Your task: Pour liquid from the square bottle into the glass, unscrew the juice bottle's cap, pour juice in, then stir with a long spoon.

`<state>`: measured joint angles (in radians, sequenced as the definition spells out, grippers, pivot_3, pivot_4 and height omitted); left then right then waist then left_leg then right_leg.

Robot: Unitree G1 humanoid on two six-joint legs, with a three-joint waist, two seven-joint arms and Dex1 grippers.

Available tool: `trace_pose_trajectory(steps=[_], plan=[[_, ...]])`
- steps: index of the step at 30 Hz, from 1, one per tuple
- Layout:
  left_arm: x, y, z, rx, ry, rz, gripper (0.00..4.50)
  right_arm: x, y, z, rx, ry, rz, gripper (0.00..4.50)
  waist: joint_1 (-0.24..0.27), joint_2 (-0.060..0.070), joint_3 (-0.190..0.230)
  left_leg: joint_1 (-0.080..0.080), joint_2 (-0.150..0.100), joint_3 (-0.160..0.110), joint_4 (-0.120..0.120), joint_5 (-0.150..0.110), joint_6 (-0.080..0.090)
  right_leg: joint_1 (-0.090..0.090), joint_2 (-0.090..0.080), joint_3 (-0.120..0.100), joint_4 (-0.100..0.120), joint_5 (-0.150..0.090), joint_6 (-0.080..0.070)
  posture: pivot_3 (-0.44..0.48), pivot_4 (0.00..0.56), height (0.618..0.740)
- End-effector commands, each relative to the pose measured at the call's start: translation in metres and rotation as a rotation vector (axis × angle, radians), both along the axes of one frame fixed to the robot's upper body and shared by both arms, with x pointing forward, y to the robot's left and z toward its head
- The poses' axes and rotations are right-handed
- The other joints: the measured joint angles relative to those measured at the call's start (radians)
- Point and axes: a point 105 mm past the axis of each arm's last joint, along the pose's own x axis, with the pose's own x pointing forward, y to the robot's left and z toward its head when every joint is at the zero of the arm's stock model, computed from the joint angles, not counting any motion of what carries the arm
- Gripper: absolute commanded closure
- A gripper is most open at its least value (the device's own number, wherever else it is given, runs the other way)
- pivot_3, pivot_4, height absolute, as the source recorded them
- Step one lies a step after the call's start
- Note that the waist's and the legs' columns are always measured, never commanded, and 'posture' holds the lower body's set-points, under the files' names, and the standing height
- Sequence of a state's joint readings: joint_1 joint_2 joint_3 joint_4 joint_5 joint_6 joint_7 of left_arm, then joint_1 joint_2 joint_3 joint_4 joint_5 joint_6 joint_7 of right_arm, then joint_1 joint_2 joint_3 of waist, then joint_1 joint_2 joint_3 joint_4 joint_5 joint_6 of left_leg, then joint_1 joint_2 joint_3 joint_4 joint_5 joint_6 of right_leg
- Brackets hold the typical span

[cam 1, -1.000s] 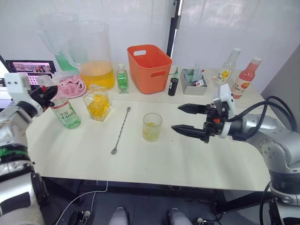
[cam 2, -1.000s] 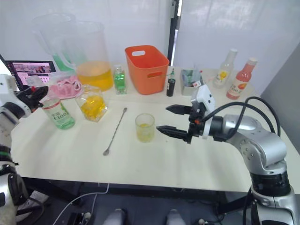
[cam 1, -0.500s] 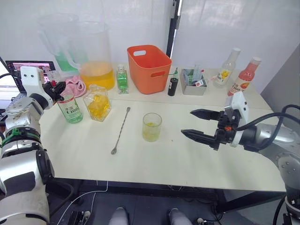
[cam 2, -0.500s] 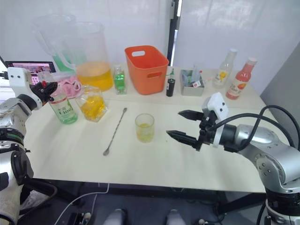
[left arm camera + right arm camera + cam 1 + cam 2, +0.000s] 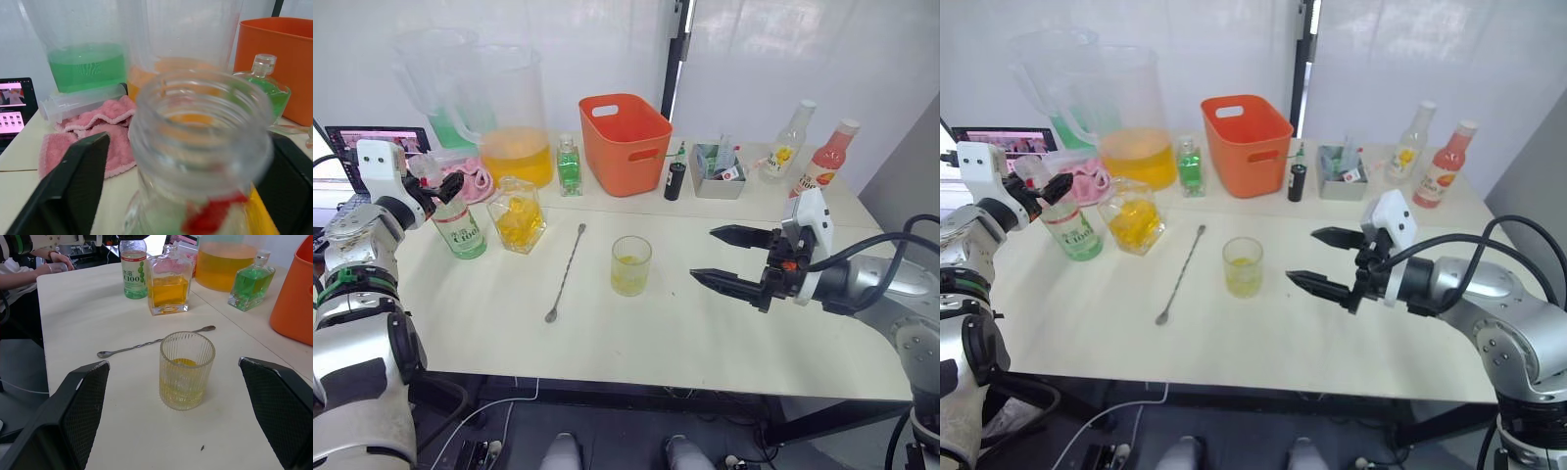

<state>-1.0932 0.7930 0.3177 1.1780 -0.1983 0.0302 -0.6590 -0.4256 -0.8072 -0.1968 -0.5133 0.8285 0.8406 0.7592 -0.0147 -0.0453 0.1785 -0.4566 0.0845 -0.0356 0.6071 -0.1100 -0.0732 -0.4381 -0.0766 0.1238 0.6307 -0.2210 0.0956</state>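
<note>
The juice bottle (image 5: 461, 231) stands upright at the table's left, beside the square bottle (image 5: 517, 215) with its yellow-orange liquid. My left gripper (image 5: 434, 182) is open, one finger on each side of the juice bottle's neck. In the left wrist view the bottle's mouth (image 5: 198, 122) is uncovered; the cap is out of view. The glass (image 5: 630, 265) sits mid-table with a little yellow liquid in it. The long spoon (image 5: 565, 272) lies flat between the square bottle and the glass. My right gripper (image 5: 703, 255) hovers open to the right of the glass, pointing at it.
Along the back stand a pitcher of orange liquid (image 5: 515, 122), a pitcher of green liquid (image 5: 435, 88), a small green bottle (image 5: 569, 166), an orange basket (image 5: 625, 142), a grey tray (image 5: 717, 164) and two bottles (image 5: 786, 142). A pink cloth (image 5: 470, 180) lies behind the juice bottle. A person's hand (image 5: 55, 263) rests beyond the table's left end.
My left gripper's fingers have spread apart at the juice bottle's neck. The right gripper drew back to the right, away from the glass, then stayed still.
</note>
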Motion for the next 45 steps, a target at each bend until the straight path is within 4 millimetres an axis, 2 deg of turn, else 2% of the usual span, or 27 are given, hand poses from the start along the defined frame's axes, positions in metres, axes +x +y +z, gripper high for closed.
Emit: trace_pose_trajectory(steps=[1,12,19,24,31,35,41,45], plan=[[-0.006,0.005,0.016,-0.014,-0.062,-0.006,0.04,0.0,0.001,0.008,-0.004,-0.032,0.006,0.0,0.0,0.0,0.0,0.0,0.0,0.0,0.0,0.0,0.0,0.0,0.0,0.0,0.0,0.0,0.0,0.0,0.15,0.722],[-0.019,0.01,0.025,-0.026,-0.145,-0.044,0.04,0.004,0.006,0.008,-0.002,-0.026,0.027,0.0,-0.001,0.0,0.0,0.0,0.0,0.0,0.0,0.0,0.0,0.0,0.0,0.0,0.0,0.0,0.0,0.0,0.15,0.722],[-0.042,0.023,0.028,-0.01,-0.217,-0.068,0.04,0.005,0.009,0.009,-0.008,-0.009,0.06,0.0,-0.006,0.0,0.0,0.0,0.0,0.0,-0.001,0.0,0.0,0.0,0.0,0.0,0.0,0.0,-0.001,0.0,0.15,0.722],[-0.065,0.028,0.021,0.004,-0.232,-0.108,0.04,0.009,0.013,0.012,-0.013,-0.004,0.092,0.0,-0.007,0.0,0.0,0.0,0.0,0.0,0.0,0.0,0.0,0.0,0.0,0.0,0.0,-0.001,-0.002,0.0,0.15,0.722],[-0.106,0.016,0.005,0.088,-0.223,-0.195,0.04,0.015,0.021,0.012,-0.014,0.008,0.141,0.0,-0.017,0.0,0.0,0.0,0.001,0.0,-0.001,0.0,0.0,0.0,0.0,0.0,0.0,-0.002,-0.006,0.0,0.15,0.722],[-0.127,0.006,-0.005,0.105,-0.181,-0.247,0.04,0.018,0.019,0.011,-0.014,0.013,0.15,0.0,-0.021,0.0,0.0,0.0,0.001,0.0,-0.001,0.0,0.0,0.0,0.0,0.0,-0.001,-0.002,-0.008,0.0,0.15,0.722],[-0.151,-0.041,-0.031,0.121,0.034,-0.513,0.04,0.018,0.006,0.003,-0.024,0.015,0.134,0.0,-0.024,0.0,0.0,0.0,0.002,0.001,-0.001,-0.001,-0.002,-0.001,-0.001,0.0,-0.001,-0.002,-0.008,0.0,0.15,0.722],[-0.155,-0.054,-0.054,0.126,0.175,-0.584,0.04,0.015,-0.007,-0.003,-0.027,-0.016,0.071,0.0,-0.025,0.0,0.0,0.0,0.001,0.001,-0.001,-0.002,-0.004,-0.001,-0.001,0.0,-0.001,-0.003,-0.008,0.0,0.15,0.722]])
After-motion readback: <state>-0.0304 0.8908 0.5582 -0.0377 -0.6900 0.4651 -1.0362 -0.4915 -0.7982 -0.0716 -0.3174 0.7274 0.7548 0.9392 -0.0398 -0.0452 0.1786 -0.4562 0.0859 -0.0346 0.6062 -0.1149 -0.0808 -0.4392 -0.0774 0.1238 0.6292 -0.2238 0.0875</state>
